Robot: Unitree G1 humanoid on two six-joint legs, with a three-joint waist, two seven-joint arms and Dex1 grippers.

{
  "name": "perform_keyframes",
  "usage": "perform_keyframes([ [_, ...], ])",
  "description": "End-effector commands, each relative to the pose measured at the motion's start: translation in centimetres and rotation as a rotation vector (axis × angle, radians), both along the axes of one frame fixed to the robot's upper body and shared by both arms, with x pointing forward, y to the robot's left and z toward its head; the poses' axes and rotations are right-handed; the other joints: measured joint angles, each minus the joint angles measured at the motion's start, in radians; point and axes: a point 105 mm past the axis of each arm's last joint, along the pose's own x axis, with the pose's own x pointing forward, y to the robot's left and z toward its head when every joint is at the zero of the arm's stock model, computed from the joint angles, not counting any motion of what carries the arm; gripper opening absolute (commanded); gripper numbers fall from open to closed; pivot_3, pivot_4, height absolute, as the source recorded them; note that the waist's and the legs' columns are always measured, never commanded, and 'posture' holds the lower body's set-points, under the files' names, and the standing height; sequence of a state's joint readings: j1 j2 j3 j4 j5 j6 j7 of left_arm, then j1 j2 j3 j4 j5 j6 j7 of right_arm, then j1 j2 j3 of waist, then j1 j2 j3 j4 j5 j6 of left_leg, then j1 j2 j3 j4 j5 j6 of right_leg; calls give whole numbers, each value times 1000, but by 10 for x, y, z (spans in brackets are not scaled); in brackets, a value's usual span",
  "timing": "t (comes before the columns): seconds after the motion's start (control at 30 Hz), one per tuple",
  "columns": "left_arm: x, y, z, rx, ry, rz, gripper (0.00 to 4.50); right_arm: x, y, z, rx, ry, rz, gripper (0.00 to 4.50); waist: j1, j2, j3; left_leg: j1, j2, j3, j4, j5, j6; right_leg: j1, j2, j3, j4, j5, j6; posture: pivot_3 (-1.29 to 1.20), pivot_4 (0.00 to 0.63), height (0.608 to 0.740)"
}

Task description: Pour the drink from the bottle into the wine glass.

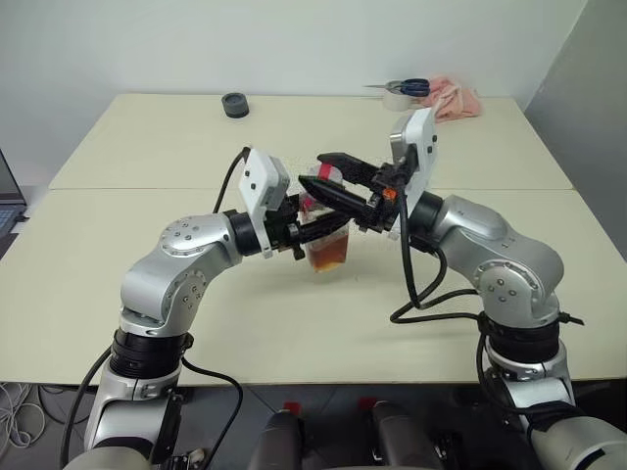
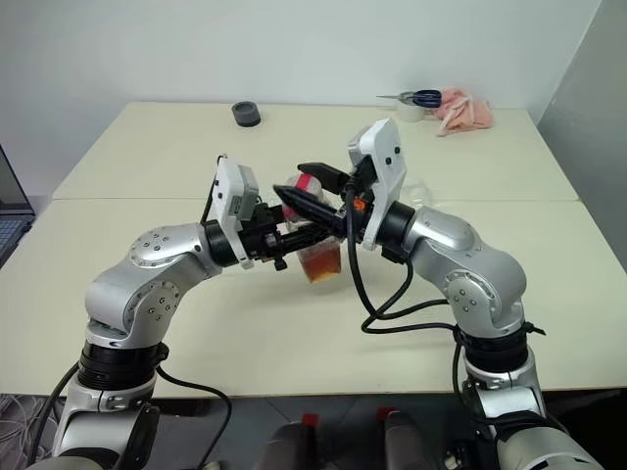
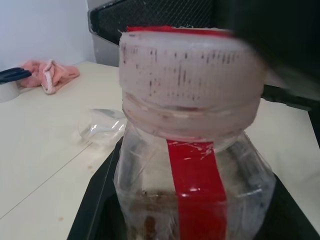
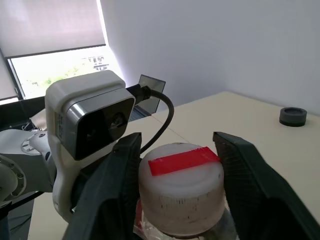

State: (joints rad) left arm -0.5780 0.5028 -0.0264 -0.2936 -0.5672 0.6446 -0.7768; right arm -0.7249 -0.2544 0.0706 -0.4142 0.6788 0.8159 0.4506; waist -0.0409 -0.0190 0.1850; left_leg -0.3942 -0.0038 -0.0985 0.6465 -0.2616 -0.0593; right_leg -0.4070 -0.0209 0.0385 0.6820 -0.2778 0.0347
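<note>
Pale cream tabletop (image 1: 147, 294) spread under both arms, with a white wall behind it. At the centre the left gripper (image 1: 312, 231) pointed level toward the robot's right and was clamped tight around the body of the bottle (image 1: 327, 245), holding it upright just above the table. In the left wrist view the black fingers (image 3: 95, 200) hugged the clear plastic on either side of the red label strip (image 3: 197, 190), and the drink (image 1: 328, 255) sat amber-brown in the lower part of the bottle. The right gripper (image 4: 181, 165) reached in from the other side at the level of the cap (image 4: 181, 187) — its two black fingers (image 4: 250, 175) straddled the white cap with the red stripe on top, with no visible gap on either side, and were closing against it. The cap was still on the bottle. Just behind the right forearm, the wine glass (image 2: 419, 191) stood on the table, mostly hidden — in the left wrist view its clear bowl (image 3: 102, 127) showed beyond the bottle. Farther back lay a dark roll of tape (image 1: 234, 105), and at the far right corner a white tape roll (image 1: 395, 99), blue-handled scissors (image 1: 411, 87) and a pink cloth (image 1: 453, 98).
</note>
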Motion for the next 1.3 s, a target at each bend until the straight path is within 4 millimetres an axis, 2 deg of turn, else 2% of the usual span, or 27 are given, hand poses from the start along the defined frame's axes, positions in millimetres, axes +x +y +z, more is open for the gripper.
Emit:
perform_keyframes([
  [0.03, -7, -2, 15, -12, -72, -22, 1823, -10, 2, 9, 12, -53, 55, 1826, 0, 0, 0, 0, 0, 0, 0, 0, 0, 0, 0, 0, 0, 0, 0, 0, 150, 740],
  [0.13, -15, -4, 18, -14, -67, -71, 1823, -12, 1, 10, 12, -48, 120, 1826, 0, 0, 0, 0, 0, 0, 0, 0, 0, 0, 0, 0, 0, 0, 0, 0, 150, 740],
  [0.27, -53, -7, 20, -6, 21, -293, 1823, -33, 3, 15, -57, -101, 434, 1826, -8, 0, 0, 0, 0, 1, 0, 0, 0, 0, 0, 0, 0, 0, 0, 0, 150, 740],
  [0.43, -68, -1, 32, 3, 92, -391, 1823, -52, -2, 18, -136, -86, 712, 1826, -11, 0, 0, 1, 0, 0, 0, 0, 0, 1, 0, -1, 0, 0, 0, 0, 150, 740],
  [0.57, -58, 6, 40, 21, 61, -344, 1823, -44, -7, 23, -149, -97, 680, 1826, -11, 0, 0, 1, 0, -1, 1, 0, 0, 1, 0, -1, 0, 0, 0, 0, 150, 740],
  [0.83, -54, 11, 33, 32, 59, -314, 1823, -43, -18, 17, -155, -53, 660, 4455, -9, 0, 0, 1, 0, 0, 0, 0, 0, 1, 0, 0, -1, 0, 0, 0, 150, 740],
  [1.0, -52, 12, 33, 32, 57, -307, 1823, -45, -20, 14, -142, -24, 641, 4455, -8, 0, 0, 1, 0, 0, 0, 0, 0, 1, 0, 0, -1, 0, 0, 0, 150, 740],
  [1.3, -54, 10, 30, 32, 58, -309, 1823, -31, -14, 22, -99, -57, 558, 4455, -9, 0, 0, 1, 0, 0, 0, 0, 0, 1, 0, 0, 0, 0, 0, 0, 150, 740],
])
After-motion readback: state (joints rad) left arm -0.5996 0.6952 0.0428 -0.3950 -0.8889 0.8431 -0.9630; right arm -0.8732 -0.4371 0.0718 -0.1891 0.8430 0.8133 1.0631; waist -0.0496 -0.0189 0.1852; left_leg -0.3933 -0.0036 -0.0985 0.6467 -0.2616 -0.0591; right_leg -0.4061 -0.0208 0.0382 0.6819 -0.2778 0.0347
